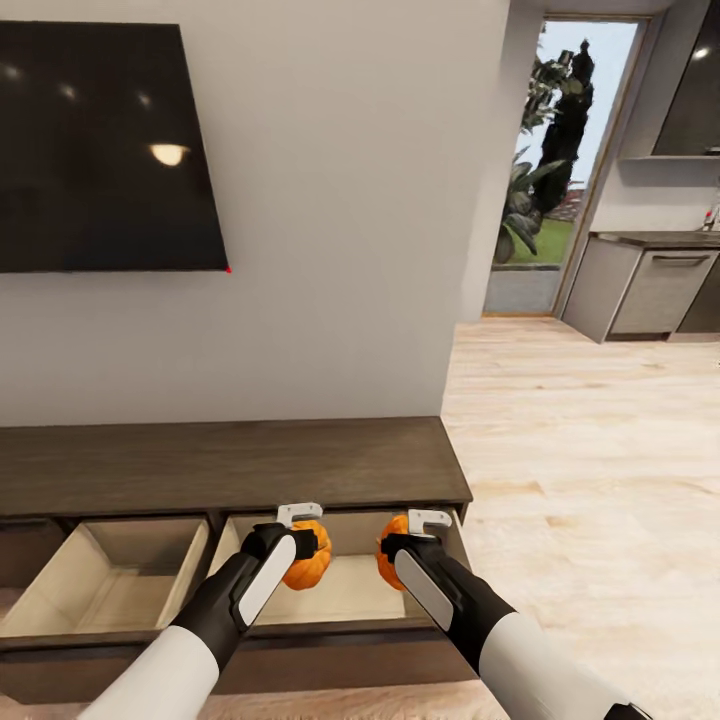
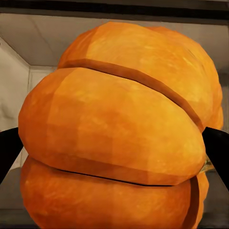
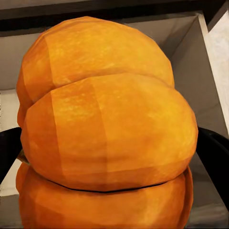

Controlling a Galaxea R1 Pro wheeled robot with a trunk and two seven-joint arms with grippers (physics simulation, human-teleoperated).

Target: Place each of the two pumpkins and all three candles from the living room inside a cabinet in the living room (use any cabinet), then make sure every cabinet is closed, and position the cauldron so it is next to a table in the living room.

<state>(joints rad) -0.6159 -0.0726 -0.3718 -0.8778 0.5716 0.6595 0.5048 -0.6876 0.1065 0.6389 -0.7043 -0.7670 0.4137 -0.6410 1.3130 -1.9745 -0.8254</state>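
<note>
Living room corner, white wall with a dark TV [image 1: 105, 145] mounted above a long brown cabinet [image 1: 230, 465] whose two right-hand drawers stand pulled open, pale insides showing. Both pumpkins sit over the rightmost open drawer [image 1: 345, 590]: left pumpkin [image 1: 308, 562] clenched in the left gripper [image 1: 303, 540] toward the drawer's left wall, right pumpkin [image 1: 392, 562] clenched in the right gripper [image 1: 408, 545] toward its right wall, the two fruits near each other but apart. Each appears held above the drawer floor rather than resting on it; contact with the floor cannot be confirmed. Left wrist view: pumpkin [image 2: 114, 138] pressed between dark fingers [image 2: 8, 152] at either flank, beige drawer wall behind. Right wrist view: same arrangement, pumpkin [image 3: 107, 138] squeezed between fingers [image 3: 214, 157], drawer corner beyond. Judgement: both are carried in together so one drawer takes the pair in a single lowering; the spacing keeps the arms from fouling one another. Neighbouring open drawer [image 1: 110, 580] to the left looks empty and available for candles. Obstacles: the drawer's front lip sits under both forearms, and the cabinet top overhangs the drawer's rear, so clearance is tight there. Beyond the cabinet's right end, light wood floor [image 1: 590, 470] runs to grey kitchen units [image 1: 650, 285] and a glazed door [image 1: 555, 160] with greenery outside.
</note>
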